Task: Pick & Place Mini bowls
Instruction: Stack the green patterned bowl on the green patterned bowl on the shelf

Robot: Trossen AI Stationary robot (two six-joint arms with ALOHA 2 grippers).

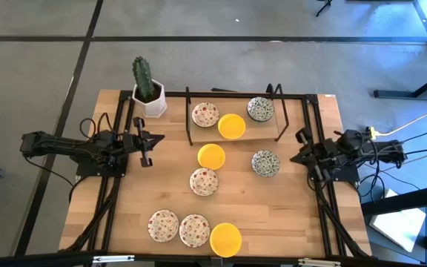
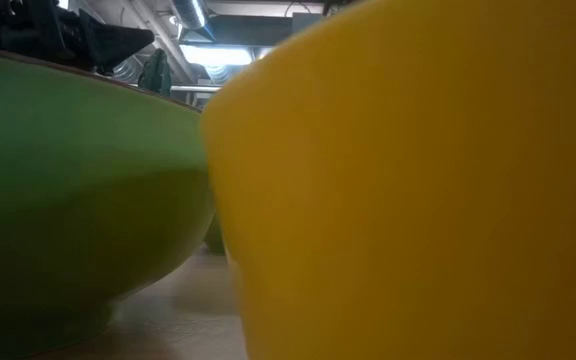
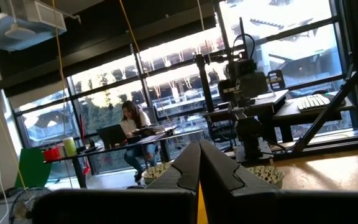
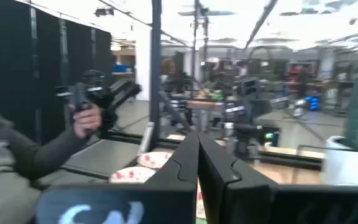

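my wooden bench (image 1: 273, 208) stands on a grey floor (image 1: 199, 59) crossed by dark seams. beyond it, tall windows (image 3: 166, 87) glow bright across the frame's middle; a person (image 3: 132, 127) sits at a desk (image 3: 123, 142) lower left, ductwork (image 3: 23, 22) upper left.

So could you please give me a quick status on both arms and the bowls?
Left tool shut, empty, parked at table's left edge. Right tool shut, empty, still moving near right edge. Bowls untouched. Nothing in the way.

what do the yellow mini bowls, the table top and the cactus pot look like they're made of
Yellow mini bowls: probably glazed ceramic or plastic; even, smooth colour. Table top: wood, matte, visible plank seams and grain. Cactus pot: white, likely ceramic or plastic; plain faceted sides.
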